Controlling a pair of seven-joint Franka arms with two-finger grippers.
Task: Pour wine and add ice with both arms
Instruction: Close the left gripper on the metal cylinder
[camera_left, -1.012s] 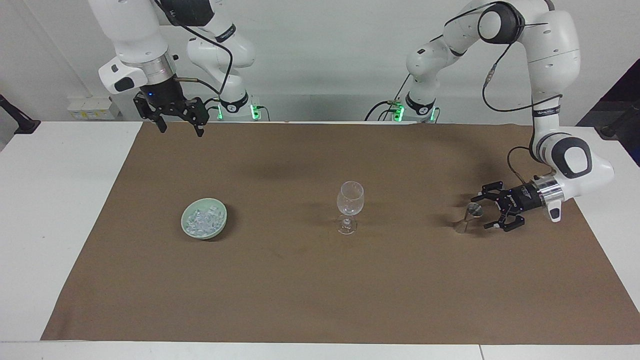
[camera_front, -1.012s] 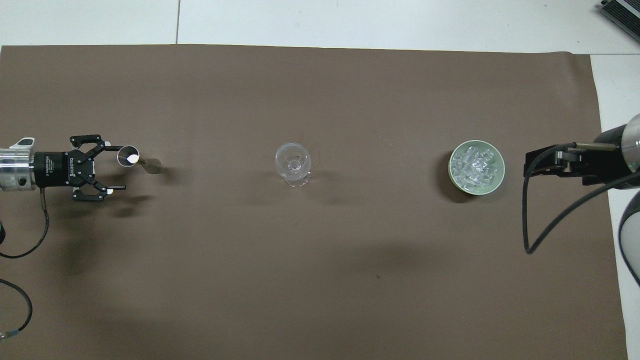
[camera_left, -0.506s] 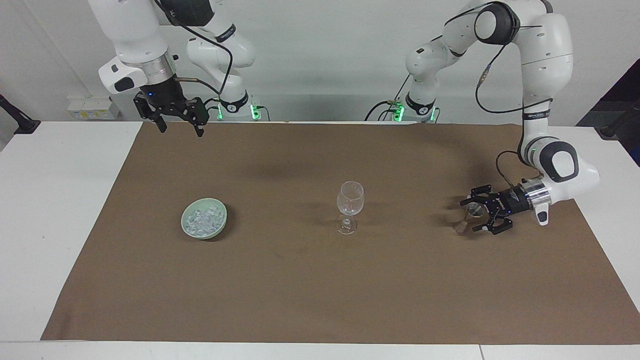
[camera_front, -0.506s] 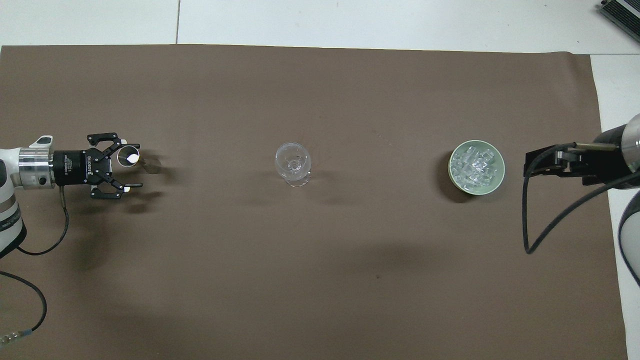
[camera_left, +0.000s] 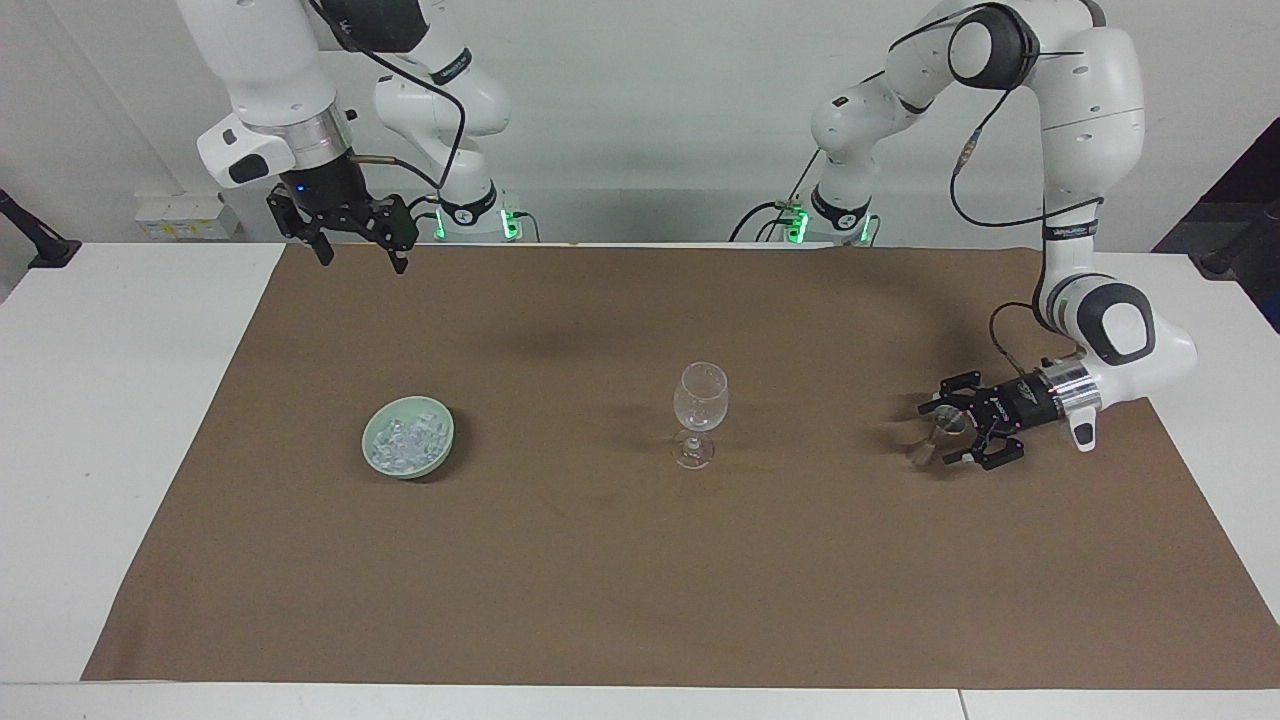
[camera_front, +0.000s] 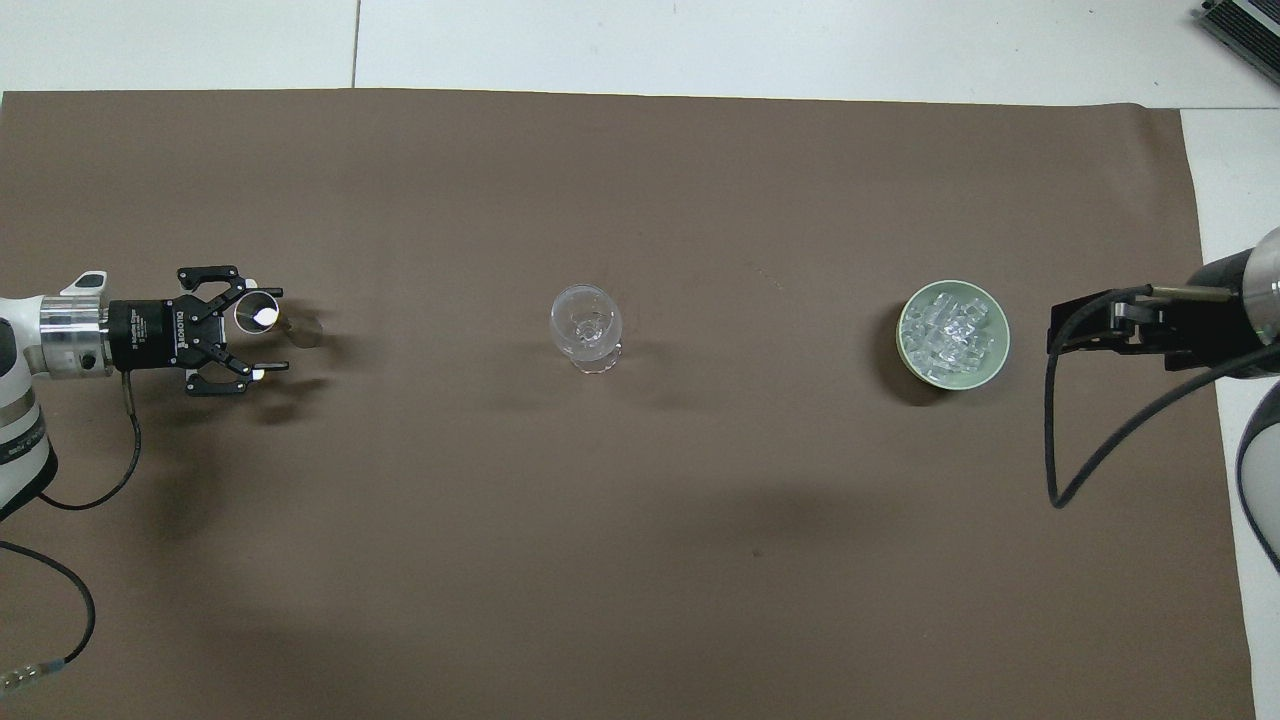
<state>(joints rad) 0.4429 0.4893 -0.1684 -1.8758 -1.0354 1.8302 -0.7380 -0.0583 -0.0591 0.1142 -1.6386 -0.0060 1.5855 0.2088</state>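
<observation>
We note one high camera facing the robots, one overhead above them; both share the brown mat (camera_left: 640, 560) (camera_front: 640, 560).

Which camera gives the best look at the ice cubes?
The overhead view: it looks straight into the green bowl, so the ice shows as separate cubes. The facing view shows the same ice at a slant, as a glistening heap.

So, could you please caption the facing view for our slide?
Left gripper open around a small metal jigger; wine glass and ice bowl wait.
</observation>
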